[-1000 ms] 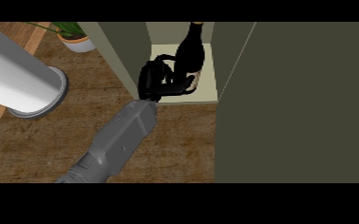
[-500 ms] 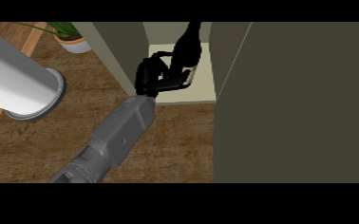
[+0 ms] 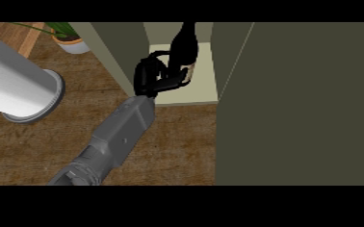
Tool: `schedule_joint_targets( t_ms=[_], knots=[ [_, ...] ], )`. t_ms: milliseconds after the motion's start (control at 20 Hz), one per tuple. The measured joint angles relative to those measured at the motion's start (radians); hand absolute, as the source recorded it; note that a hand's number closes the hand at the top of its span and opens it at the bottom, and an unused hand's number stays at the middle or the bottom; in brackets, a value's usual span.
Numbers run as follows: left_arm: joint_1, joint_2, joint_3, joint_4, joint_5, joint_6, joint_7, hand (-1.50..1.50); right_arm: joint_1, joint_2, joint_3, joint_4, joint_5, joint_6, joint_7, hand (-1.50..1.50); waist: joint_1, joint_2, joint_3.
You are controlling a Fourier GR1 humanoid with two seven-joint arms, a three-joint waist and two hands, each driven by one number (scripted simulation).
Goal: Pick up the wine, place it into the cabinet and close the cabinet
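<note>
A dark wine bottle (image 3: 186, 43) leans inside the open cabinet, its base over the pale shelf (image 3: 202, 84) and its neck pointing toward the back. My left hand (image 3: 153, 77) is just left of the bottle's lower part, with its fingers and thumb curled round it. The hand hides the bottle's base, so I cannot tell whether it rests on the shelf. The grey forearm (image 3: 117, 134) comes in from the lower left. My right hand is out of view.
The cabinet's olive door (image 3: 292, 106) stands open and fills the right side. The cabinet's left wall (image 3: 117, 48) is beside my hand. A large white cylinder (image 3: 21, 89) stands on the wooden counter (image 3: 177, 144) at the left, with a potted plant (image 3: 68, 38) behind it.
My left hand has carried the bottle a little deeper into the cabinet. The forearm has followed it forward.
</note>
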Motion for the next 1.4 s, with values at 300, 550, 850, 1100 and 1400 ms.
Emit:
schedule_joint_targets(
  t_ms=[300, 550, 850, 1100, 1400],
  knots=[
    [-0.004, 0.000, -0.004, 0.006, -0.017, -0.017, -0.055, -1.50, -0.007, 0.016, 0.031, -0.020, 0.038, -0.024, 0.015, -1.50, 0.003, 0.005, -0.007],
    [0.007, 0.000, -0.016, -0.026, -0.033, -0.056, -0.075, -1.50, -0.015, 0.009, 0.024, -0.050, 0.031, -0.038, 0.047, -1.50, 0.013, 0.007, -0.011],
    [0.047, 0.000, -0.052, -0.108, -0.060, -0.019, -0.086, -1.50, -0.002, -0.003, 0.003, -0.061, 0.024, -0.037, 0.055, -1.50, 0.033, -0.003, -0.009],
    [0.116, 0.008, -0.089, -0.251, -0.088, 0.030, -0.052, -1.50, 0.018, -0.005, -0.003, -0.070, 0.016, -0.031, 0.054, -1.50, 0.058, -0.017, -0.003],
    [0.282, 0.089, -0.183, -0.581, -0.152, 0.105, 0.041, -1.50, 0.013, -0.009, -0.012, -0.072, 0.005, -0.039, 0.073, -1.50, 0.081, -0.029, 0.003]
  ],
)
